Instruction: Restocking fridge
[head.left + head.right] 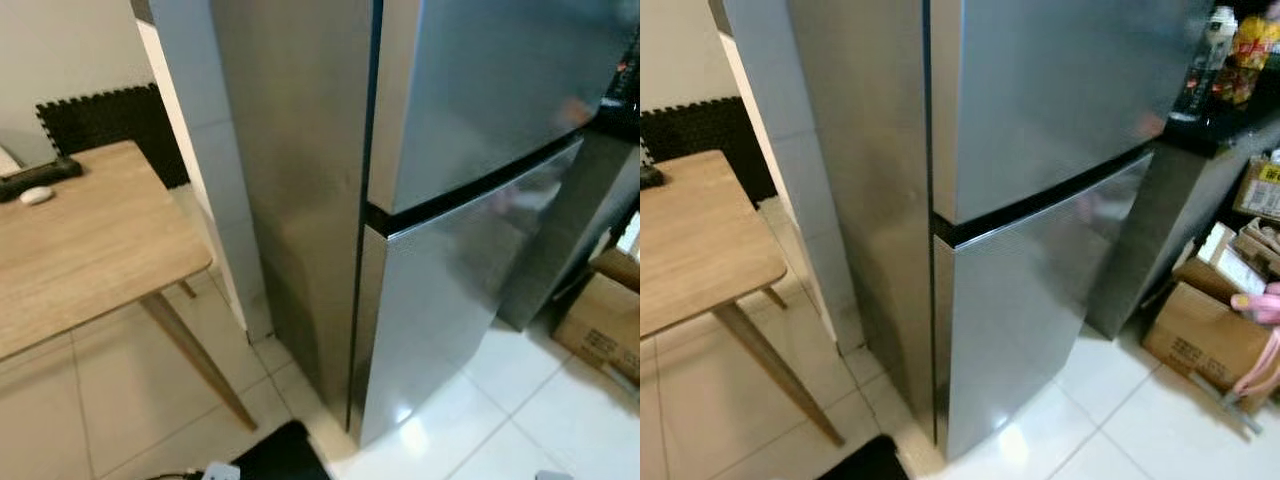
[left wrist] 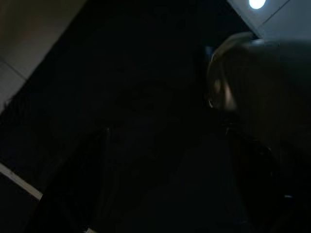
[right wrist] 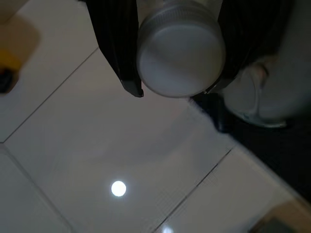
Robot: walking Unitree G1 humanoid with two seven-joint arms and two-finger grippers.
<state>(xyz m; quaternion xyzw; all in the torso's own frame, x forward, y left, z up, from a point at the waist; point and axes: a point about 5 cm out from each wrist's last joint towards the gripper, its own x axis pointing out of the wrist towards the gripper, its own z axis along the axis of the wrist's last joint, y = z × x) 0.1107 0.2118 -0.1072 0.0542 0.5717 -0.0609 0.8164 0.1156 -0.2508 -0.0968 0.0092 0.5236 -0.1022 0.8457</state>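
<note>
ahead in the left eye view, fridge (image 1: 450, 200) stands with both doors closed; wooden surface (image 1: 90, 240) to its left carries a white mouse (image 1: 36, 195). right eye view: cardboard box (image 1: 1205, 335) on the floor right of fridge, bottles (image 1: 1210, 50) on a dark counter above. left wrist view: very dark; left pincer state cannot be told. right wrist view: right pincer (image 3: 172, 90) pinches a white-capped bottle (image 3: 181, 53) above the tile floor (image 3: 97, 160).
</note>
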